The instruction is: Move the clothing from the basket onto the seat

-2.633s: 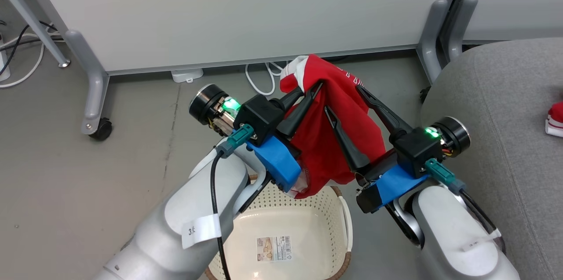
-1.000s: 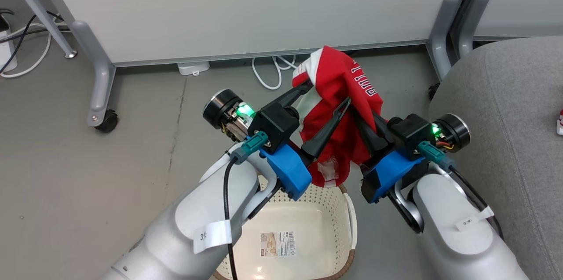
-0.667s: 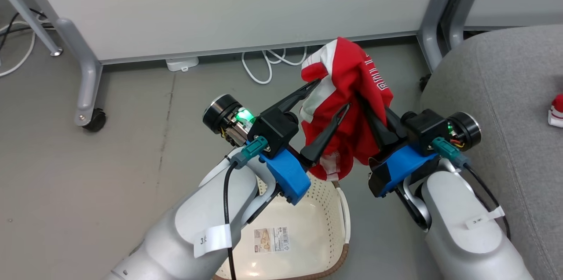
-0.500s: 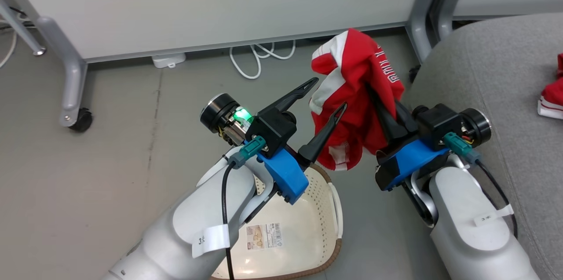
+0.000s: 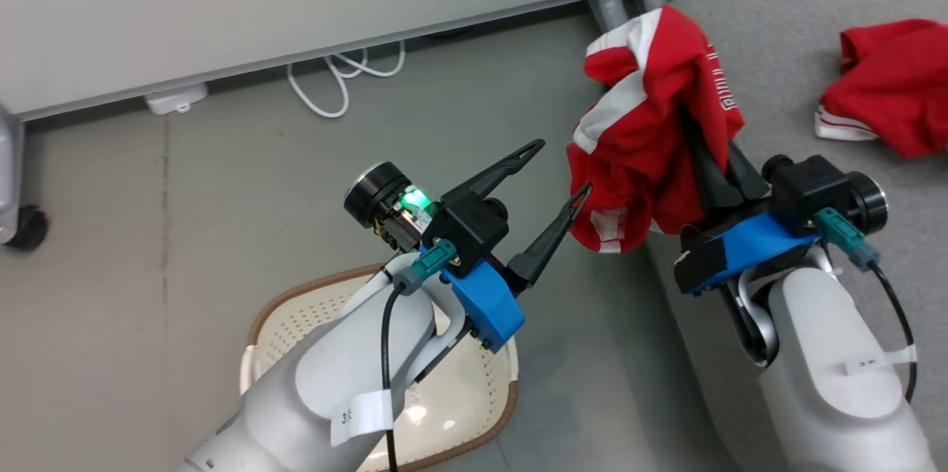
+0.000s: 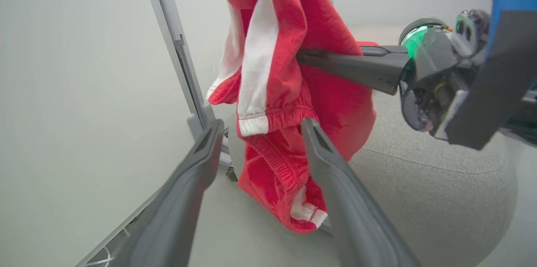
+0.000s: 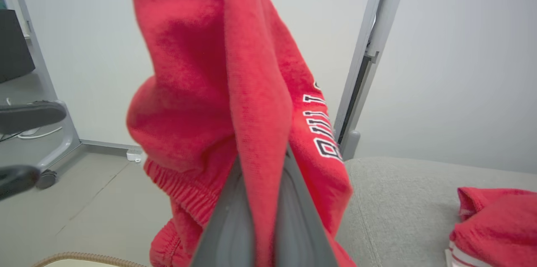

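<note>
Hanging from the right hand (image 5: 702,150), whose fingers pinch tight on its fold, one red garment (image 5: 644,124) is above the edge of the seat (image 5: 778,27). The left hand (image 5: 563,168) gapes wide and empty just beside the cloth; earlier it reached into it above the basket (image 5: 296,301). Two garments in all: the second garment (image 5: 885,87) lies on the one seat. One basket.

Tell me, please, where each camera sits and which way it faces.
Head view: on the head, looking down at the basket and seat; the open left gripper and the right gripper show.
Left wrist view: on the left wrist, looking along its own spread fingers at the held garment.
Right wrist view: on the right wrist, looking along its fingers, shut on that garment.
Shared: all three show the held garment and the seat.
</note>
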Controlling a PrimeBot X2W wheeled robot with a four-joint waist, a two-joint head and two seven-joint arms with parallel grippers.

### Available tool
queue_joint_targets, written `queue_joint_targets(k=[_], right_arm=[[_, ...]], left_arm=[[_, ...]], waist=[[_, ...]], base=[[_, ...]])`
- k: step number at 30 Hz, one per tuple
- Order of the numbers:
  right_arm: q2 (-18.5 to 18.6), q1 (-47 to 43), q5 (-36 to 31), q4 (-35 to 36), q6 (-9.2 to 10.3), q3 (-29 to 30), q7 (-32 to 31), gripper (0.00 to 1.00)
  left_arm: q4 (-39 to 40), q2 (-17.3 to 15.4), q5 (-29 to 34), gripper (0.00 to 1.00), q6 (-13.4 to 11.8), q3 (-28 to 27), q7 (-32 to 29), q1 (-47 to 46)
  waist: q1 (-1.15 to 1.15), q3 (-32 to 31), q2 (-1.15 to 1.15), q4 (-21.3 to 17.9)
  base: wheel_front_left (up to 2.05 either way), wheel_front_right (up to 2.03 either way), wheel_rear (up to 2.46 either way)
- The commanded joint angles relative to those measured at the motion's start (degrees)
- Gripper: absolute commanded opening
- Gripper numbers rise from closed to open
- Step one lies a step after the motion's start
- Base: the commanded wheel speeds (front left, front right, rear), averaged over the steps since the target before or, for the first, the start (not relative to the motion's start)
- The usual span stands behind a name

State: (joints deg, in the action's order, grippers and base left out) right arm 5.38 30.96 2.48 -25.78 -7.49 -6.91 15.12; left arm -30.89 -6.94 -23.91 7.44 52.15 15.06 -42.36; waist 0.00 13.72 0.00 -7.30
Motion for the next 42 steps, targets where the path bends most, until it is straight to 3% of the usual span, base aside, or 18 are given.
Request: queue_joint_targets(k=[1,14,25,42], right_arm=[[-0.03,-0.87,-0.27,0.65,-0.01,0.69,0.04,0.0],[-0.53,-4.74,-0.1,4.7,-0.01,9.2,0.04,0.0],[-1.01,-9.95,-0.43,7.63,-0.01,15.52,0.04,0.0],[-1.59,-9.49,-0.65,10.15,-0.01,15.99,0.05,0.0]], left_arm=[[0.25,-0.25,0.25,1.0,0.07,-0.19,0.17,0.47],[0.14,-0.35,0.62,1.0,0.07,1.39,0.17,0.41],[-0.2,0.02,0.26,1.0,0.07,3.78,0.17,0.52],[-0.52,-0.2,-0.66,1.0,0.07,4.33,0.17,0.32]], waist=[[0.0,0.68,0.0,-1.86],[0.0,2.0,0.0,-8.08],[0.0,2.83,0.0,-10.75],[0.0,2.9,0.0,-11.44]], base=[[0.0,0.0,0.0],[0.0,0.0,0.0],[0.0,0.0,0.0],[0.0,0.0,0.0]])
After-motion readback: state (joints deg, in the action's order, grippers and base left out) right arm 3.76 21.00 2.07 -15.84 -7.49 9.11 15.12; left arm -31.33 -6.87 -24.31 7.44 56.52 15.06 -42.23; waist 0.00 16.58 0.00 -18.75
